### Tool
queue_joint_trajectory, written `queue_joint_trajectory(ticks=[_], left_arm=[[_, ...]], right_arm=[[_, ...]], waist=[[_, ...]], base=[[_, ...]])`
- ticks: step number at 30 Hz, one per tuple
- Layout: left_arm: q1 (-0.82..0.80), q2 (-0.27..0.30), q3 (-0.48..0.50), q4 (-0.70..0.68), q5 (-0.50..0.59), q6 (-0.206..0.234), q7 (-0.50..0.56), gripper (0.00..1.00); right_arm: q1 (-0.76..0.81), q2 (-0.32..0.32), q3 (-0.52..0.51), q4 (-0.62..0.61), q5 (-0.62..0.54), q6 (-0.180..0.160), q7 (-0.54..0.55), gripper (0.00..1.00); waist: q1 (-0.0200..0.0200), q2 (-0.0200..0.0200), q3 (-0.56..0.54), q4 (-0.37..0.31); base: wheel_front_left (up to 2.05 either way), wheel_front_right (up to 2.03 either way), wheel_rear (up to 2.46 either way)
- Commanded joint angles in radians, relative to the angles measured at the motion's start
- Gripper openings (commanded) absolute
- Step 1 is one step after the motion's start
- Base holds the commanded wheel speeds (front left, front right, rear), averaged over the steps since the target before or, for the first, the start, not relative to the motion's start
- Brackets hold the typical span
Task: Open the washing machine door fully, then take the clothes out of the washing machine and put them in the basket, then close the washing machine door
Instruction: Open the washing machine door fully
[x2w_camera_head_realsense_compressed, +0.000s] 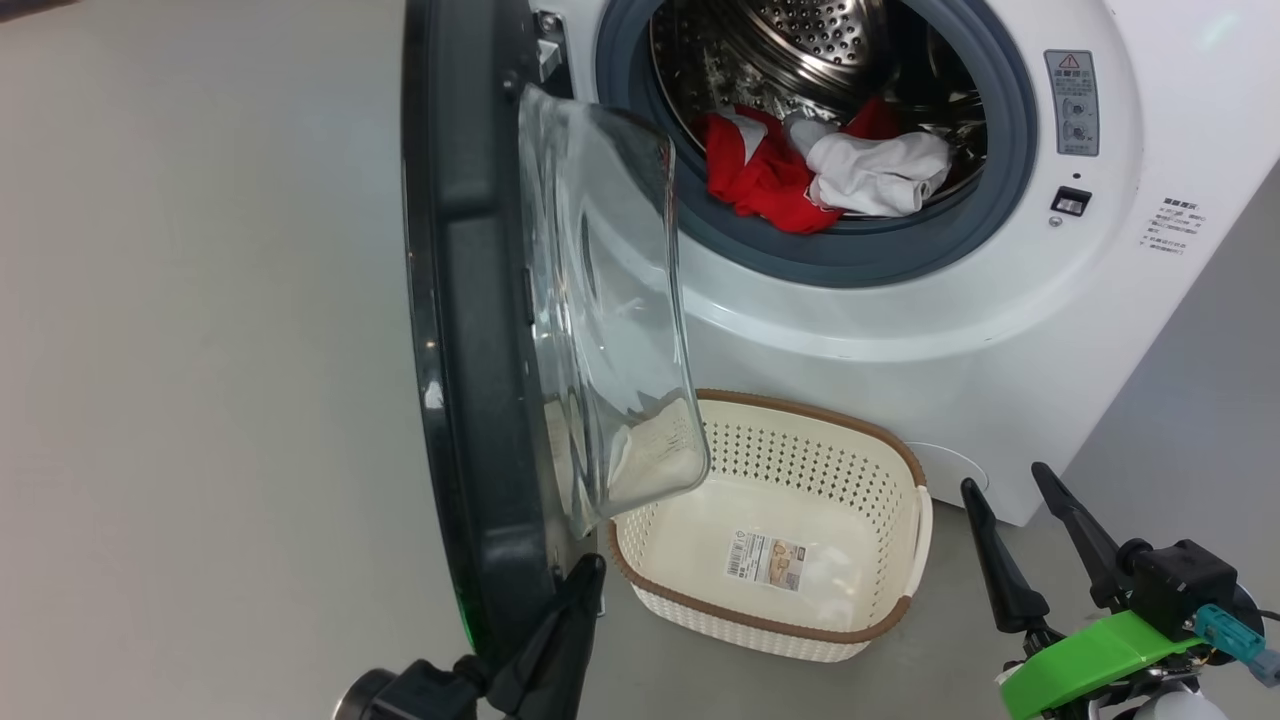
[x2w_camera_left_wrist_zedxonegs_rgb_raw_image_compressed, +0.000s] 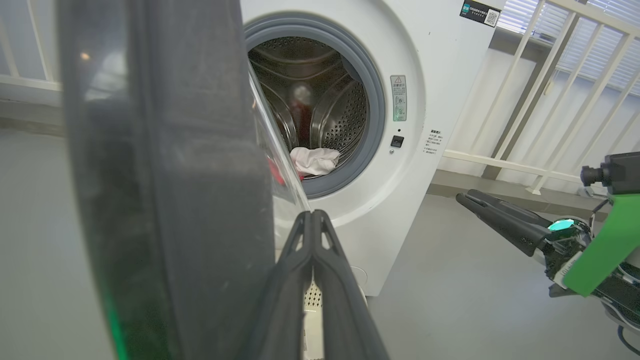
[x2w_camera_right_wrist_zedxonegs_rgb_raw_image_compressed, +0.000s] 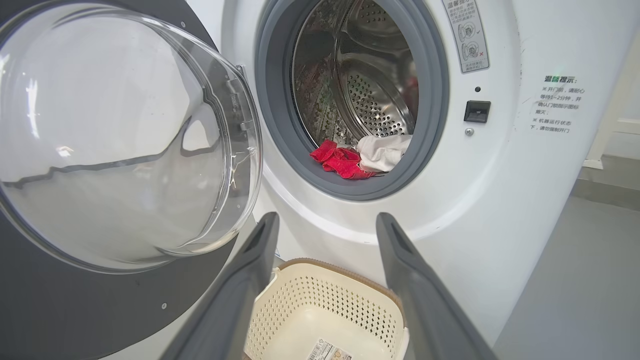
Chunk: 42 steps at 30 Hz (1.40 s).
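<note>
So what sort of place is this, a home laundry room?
Probably a laundry corner in a test space, not a home: a white front-loading washing machine, a basket on the bare grey floor, and white railing beside it.

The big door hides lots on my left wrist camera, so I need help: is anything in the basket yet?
Observer: Nothing yet; the basket holds just a label on its bottom.
Operator: Where does it stand?
Observer: On the floor, right in front of the washing machine, below its opening.
Operator: Is the other hand open?
Observer: Yes, the right gripper is wide open and holds nothing.
</note>
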<state>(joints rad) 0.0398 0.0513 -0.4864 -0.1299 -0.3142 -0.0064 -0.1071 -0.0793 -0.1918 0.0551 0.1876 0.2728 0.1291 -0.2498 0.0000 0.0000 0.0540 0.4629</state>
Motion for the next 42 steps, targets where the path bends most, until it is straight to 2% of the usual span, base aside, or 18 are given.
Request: queue_joint_trajectory(ticks=[1, 13, 26, 42], left_arm=[[-0.002, -0.001, 0.044, -0.02, -0.014, 0.018, 0.0, 0.0], [0.022, 0.041, 0.16, -0.022, -0.037, 0.089, -0.015, 0.0], [-0.036, 0.127, 0.332, 0.062, -0.075, 0.123, -0.071, 0.0], [-0.189, 0.232, 0.478, 0.279, -0.12, 0.106, -0.122, 0.0]], right_arm=[[-0.005, -0.012, 0.021, -0.029, -0.016, 0.002, -0.012, 1.0], [-0.012, -0.021, 0.026, -0.036, -0.019, 0.002, -0.012, 1.0], [-0.014, -0.025, 0.04, -0.038, -0.017, 0.002, -0.012, 1.0], [-0.039, -0.044, 0.065, -0.031, -0.012, 0.002, -0.012, 1.0]], waist=[[0.0, 0.0, 0.001, 0.003], [0.0, 0.0, 0.012, 0.032], [0.0, 0.0, 0.03, 0.039], [0.0, 0.0, 0.076, 0.009]], base=[[0.0, 0.0, 0.0], [0.0, 0.0, 0.0], [0.0, 0.0, 0.0], [0.0, 0.0, 0.0]])
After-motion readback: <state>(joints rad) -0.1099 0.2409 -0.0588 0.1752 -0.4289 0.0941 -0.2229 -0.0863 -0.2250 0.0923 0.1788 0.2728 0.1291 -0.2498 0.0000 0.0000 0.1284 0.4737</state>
